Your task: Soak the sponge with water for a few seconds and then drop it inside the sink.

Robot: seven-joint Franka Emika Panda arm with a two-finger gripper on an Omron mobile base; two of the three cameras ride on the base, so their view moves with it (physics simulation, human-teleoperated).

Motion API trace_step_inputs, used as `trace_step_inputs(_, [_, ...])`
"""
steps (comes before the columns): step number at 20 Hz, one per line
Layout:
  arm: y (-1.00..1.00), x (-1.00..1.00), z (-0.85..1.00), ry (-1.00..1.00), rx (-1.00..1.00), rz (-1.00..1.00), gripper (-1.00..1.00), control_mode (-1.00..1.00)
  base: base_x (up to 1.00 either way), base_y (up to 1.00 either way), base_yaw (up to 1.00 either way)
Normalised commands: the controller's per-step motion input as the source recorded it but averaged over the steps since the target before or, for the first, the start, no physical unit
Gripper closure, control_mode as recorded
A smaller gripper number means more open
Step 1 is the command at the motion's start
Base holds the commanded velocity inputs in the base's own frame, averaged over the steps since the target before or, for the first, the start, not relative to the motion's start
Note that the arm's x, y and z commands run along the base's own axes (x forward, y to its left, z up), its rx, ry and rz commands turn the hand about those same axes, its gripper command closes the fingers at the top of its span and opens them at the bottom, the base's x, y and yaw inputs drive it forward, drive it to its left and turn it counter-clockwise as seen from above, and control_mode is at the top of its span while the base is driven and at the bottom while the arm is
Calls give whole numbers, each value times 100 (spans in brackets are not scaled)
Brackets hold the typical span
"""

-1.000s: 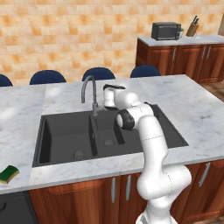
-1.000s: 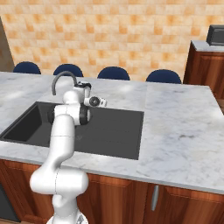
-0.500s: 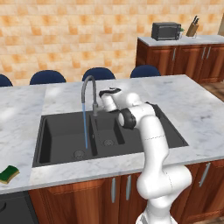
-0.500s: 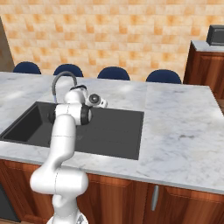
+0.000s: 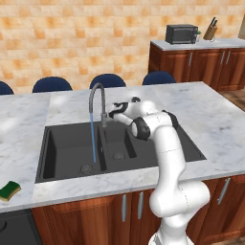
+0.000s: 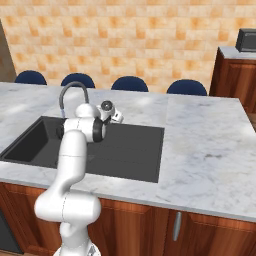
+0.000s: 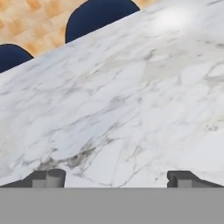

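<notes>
Marble counter (image 5: 216, 119), grey-veined white stone, spanning the island, with dark blue chair backs (image 5: 108, 80) along its far edge. Dark grey-black rectangular double-basin sink (image 5: 67, 143) sunk into the middle, grey gooseneck faucet (image 5: 97, 98) rising behind the divider. Thin light-blue stream of water (image 5: 93, 139) falling from the spout into the left basin, near its round drain. White arm's two-finger gripper (image 5: 115, 113) just beside the faucet base, jaws spread wide and holding nothing; hand view facing bare marble, dark fingertips (image 7: 49, 178) far apart. Small yellow block of sponge with dark green scouring layer (image 5: 9, 190) lying on the front left corner of the counter, well apart from the gripper and close to the edge. Likely hazards: a long sideways reach clipping the faucet neck; a glancing descent nudging the sponge off the counter edge; a shallow pinch letting it slip under the stream.
</notes>
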Motion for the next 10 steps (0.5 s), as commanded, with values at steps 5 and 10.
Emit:
trace_step_inputs(5, [-7,-27,57,5,4,-1,-100,-100,0,0,0])
trace_step_inputs(10, [-9,-58,43,8,3,0,-100,-100,0,0,0])
